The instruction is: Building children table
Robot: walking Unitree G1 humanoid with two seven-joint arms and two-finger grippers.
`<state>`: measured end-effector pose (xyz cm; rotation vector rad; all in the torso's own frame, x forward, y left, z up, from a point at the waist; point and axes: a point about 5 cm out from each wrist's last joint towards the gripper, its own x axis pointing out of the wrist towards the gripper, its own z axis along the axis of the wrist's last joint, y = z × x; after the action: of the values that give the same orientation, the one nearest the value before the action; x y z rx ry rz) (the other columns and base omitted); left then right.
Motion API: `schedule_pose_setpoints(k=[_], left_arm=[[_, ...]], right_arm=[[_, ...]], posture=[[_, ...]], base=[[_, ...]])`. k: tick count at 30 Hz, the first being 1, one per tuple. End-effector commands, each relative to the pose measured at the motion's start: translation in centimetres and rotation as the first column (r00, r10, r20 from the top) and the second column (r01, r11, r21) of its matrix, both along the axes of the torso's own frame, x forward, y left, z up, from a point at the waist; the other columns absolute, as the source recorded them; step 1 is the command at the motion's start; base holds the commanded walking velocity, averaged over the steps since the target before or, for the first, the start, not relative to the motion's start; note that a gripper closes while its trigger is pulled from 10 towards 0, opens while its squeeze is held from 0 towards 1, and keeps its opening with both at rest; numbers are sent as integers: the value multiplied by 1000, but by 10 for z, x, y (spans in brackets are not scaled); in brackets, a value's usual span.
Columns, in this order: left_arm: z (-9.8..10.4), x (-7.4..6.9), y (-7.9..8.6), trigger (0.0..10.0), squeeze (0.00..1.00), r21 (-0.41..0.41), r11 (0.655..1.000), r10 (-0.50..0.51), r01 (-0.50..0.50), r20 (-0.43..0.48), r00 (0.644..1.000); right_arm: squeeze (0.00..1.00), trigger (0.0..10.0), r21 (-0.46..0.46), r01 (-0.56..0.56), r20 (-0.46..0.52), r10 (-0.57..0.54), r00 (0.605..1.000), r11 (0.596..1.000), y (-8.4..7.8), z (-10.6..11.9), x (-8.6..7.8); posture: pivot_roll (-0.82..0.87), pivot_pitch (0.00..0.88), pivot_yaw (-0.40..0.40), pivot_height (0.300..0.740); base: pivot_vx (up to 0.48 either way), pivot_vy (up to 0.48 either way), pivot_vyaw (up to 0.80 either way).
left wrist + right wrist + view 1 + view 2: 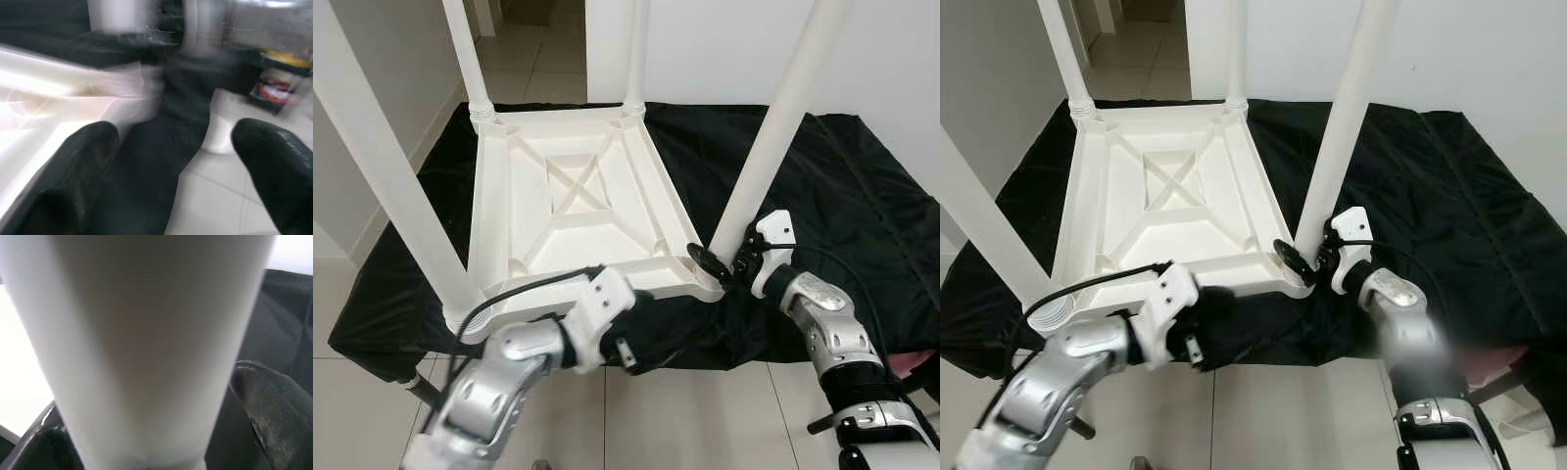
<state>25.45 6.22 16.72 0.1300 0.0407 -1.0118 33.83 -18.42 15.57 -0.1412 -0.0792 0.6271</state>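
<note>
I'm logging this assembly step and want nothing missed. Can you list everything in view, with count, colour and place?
Tabletop: one, white, upside down on the cloth, ribbed underside facing up.
Legs: four, white, standing up from the tabletop's corners.
Cloth: one, black, spread over a raised surface under the table.
Floor: pale tiles, around the cloth.
Walls: white, behind the cloth and to the robot's left.
Left gripper: one, black fingers open, at the tabletop's near edge.
Right gripper: one, black fingers around the base of the near right leg.
</note>
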Motion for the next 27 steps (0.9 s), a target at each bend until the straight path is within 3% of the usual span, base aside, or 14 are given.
schedule_pose_setpoints(k=[1, 4, 8, 11, 19, 20, 22, 23, 24, 25, 26, 27], left_arm=[[-3, 10, 8, 10000, 0, 23, 991, 131, -131, 7, 991], [-3, 12, 8, 10000, 0, 40, 989, 141, -143, 34, 989], [-3, 18, 7, 10000, 0, 43, 985, 168, -168, 4, 986], [-1, 22, 3, 10000, 0, 18, 980, 199, -199, -16, 980], [6, 19, 1, 10000, 0, -16, 974, 227, -227, 39, 973], [5, 18, 1, 10000, 0, -7, 974, 225, -225, 43, 973], [5, 17, 2, 10000, 0, -2, 975, 223, -224, 47, 974], [5, 16, 2, 10000, 0, 6, 975, 222, -222, 53, 974], [5, 16, 2, 10000, 0, 6, 975, 222, -222, 53, 974], [4, 15, 2, 10000, 0, 7, 975, 222, -223, 54, 974], [4, 15, 2, 10000, 0, 9, 975, 222, -223, 55, 974], [4, 15, 2, 10000, 0, 9, 975, 222, -223, 55, 974]], right_arm=[[0, 10000, -15, 30, 0, -30, 1000, 999, -3, -4, 3], [0, 10000, -24, 66, 9, -66, 998, 998, -6, -5, 6], [0, 10000, 3, 81, 11, -81, 997, 997, -6, -6, 6], [0, 10000, -3, 28, 33, -28, 999, 1000, 6, -7, 2], [0, 10000, -14, -32, 70, 32, 997, 999, 12, 0, 2], [0, 7843, -22, -45, 69, 47, 997, 999, 13, 0, 3], [0, 7843, -29, -55, 67, 56, 996, 998, 13, -1, 3], [0, 6980, -37, -66, 64, 68, 996, 997, 13, -1, 3], [0, 6980, -37, -66, 64, 68, 996, 997, 13, -1, 3], [0, 2353, -48, -75, 65, 78, 995, 996, 13, -1, 3], [0, 0, -54, -82, 68, 85, 994, 995, 13, 0, 3], [0, 0, -54, -82, 68, 85, 994, 995, 13, 0, 3]], posture=[[8, 88, -27, 740], [8, 88, -27, 740], [-5, 89, -16, 740], [-7, 87, -10, 740], [7, 87, -11, 740], [16, 87, -11, 740], [16, 87, -11, 740], [20, 87, -12, 740], [20, 87, -12, 740], [24, 88, -12, 740], [26, 87, -15, 740], [26, 87, -15, 740]], base=[[0, 0, 0], [0, 0, 0], [0, 0, 0], [0, 0, 0], [0, 0, 0], [0, 0, 0], [0, 0, 0], [0, 0, 0], [0, 0, 0], [0, 0, 0], [0, 0, 0], [0, 0, 0]])
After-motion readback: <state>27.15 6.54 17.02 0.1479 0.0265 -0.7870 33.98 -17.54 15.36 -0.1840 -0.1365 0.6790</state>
